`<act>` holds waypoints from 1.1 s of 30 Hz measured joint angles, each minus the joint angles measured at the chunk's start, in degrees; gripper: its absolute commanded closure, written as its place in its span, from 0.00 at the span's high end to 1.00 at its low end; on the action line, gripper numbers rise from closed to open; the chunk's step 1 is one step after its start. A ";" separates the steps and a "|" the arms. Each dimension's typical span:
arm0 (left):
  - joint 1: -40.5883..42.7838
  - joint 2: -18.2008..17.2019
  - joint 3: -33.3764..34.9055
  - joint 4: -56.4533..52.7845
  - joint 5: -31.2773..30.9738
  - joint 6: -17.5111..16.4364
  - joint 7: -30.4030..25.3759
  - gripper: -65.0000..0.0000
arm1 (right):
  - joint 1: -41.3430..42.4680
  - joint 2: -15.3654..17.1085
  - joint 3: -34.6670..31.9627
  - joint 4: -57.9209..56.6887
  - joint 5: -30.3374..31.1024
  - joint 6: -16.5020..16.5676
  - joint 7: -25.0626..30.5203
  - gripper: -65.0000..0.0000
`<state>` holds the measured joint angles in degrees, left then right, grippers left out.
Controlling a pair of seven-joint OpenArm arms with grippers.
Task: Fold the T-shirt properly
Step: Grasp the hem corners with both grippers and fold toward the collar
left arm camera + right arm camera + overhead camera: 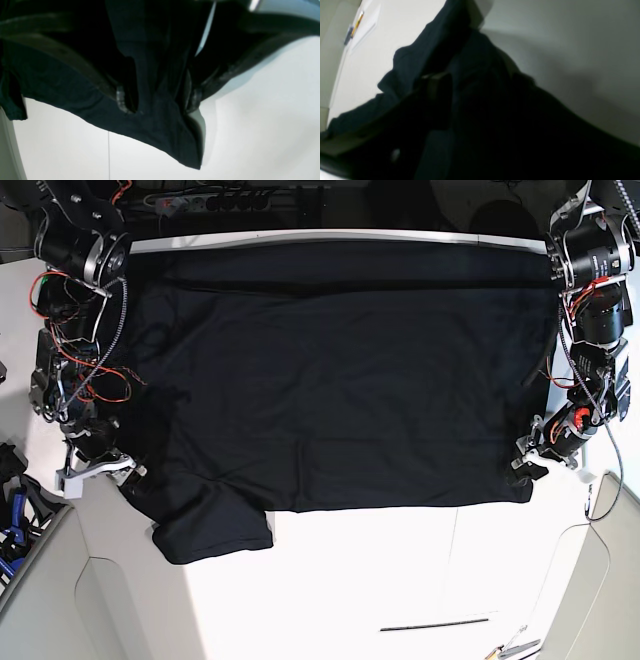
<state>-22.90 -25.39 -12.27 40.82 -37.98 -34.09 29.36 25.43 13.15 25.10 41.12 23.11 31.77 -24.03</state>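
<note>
The black T-shirt lies spread wide over the white table, between the two arms. One short sleeve sticks out at the front left. My left gripper is at the shirt's front right corner. In the left wrist view its fingers are closing on a bunch of the fabric, which hangs just above the table. My right gripper is at the shirt's front left edge. In the right wrist view the dark cloth lies between its open fingers.
Red wiring runs along the arm at the left. Blue tools lie off the table's left edge. A pen-like item lies near the front right. The bare white table surface fills the front half.
</note>
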 measured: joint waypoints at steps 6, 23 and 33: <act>-0.13 0.00 0.00 -0.02 0.96 0.04 0.63 0.00 | -0.09 -0.26 -0.59 0.15 -0.46 -0.02 -0.70 0.00; -1.60 -4.24 0.24 7.76 -5.90 -5.07 16.26 0.00 | -2.99 0.61 -0.81 18.10 0.92 1.49 -16.57 0.00; 11.28 -10.23 0.37 25.07 -14.19 -5.44 21.79 0.00 | -15.52 5.90 -0.81 32.98 9.14 1.70 -18.88 0.00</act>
<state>-11.62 -35.62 -11.90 65.89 -52.16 -39.53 51.16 9.91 19.05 24.29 74.11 32.25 33.47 -42.92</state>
